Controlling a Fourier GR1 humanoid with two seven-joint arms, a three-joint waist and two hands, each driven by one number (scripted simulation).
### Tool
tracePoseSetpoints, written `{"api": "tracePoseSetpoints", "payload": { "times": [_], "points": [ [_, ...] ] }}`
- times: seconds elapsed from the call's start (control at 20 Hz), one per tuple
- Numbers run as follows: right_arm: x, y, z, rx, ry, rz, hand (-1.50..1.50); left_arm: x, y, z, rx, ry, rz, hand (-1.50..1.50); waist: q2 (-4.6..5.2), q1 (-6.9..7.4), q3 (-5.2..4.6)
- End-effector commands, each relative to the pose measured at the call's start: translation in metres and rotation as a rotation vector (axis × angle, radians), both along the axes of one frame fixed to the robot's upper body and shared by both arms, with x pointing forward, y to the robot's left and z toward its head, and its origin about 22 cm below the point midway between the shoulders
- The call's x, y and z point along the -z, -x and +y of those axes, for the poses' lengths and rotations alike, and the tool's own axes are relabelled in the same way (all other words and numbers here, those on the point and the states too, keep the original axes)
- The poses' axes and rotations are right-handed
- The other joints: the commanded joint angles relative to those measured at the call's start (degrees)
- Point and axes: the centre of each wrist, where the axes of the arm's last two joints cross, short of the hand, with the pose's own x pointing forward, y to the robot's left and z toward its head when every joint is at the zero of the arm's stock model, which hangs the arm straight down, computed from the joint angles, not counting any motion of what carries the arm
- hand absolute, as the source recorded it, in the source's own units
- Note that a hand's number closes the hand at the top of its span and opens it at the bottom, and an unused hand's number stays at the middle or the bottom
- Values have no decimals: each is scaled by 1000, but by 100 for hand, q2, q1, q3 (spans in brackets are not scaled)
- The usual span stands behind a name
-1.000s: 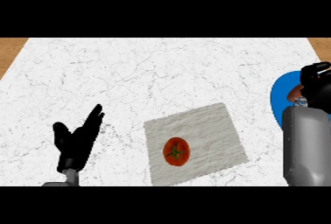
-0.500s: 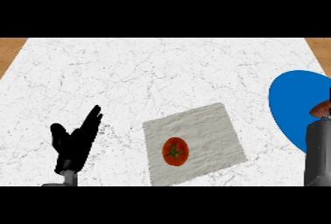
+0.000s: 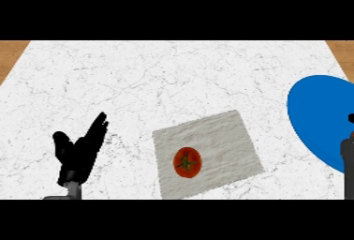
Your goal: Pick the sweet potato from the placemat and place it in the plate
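A round red fruit (image 3: pixel 187 162) like a tomato, green-stemmed, lies on the near left part of the grey placemat (image 3: pixel 221 136); no sweet potato can be made out. The blue plate (image 3: pixel 314 117) sits at the right edge, well apart. Over its near side, the right hand (image 3: pixel 351 117) is mostly cut off, so its state cannot be told. The left hand (image 3: pixel 77 150) rests open at near left.

Tomato (image 3: pixel 187 162) lies on placemat (image 3: pixel 223 135), left of plate (image 3: pixel 315 112).
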Motion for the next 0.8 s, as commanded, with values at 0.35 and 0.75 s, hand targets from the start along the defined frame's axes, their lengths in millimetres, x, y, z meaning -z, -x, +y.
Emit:
{"api": "tracePoseSetpoints", "payload": {
  "times": [0.35,0.75],
  "points": [
    [-3,8,-9,-99,178,-306,-150,7,8,7,-3,14,57,0,7,10,-13],
    [9,53,7,-77,138,-514,-150,17,-2,-8,-21,10,43,0,-16,-136,-30]
  ]
}}
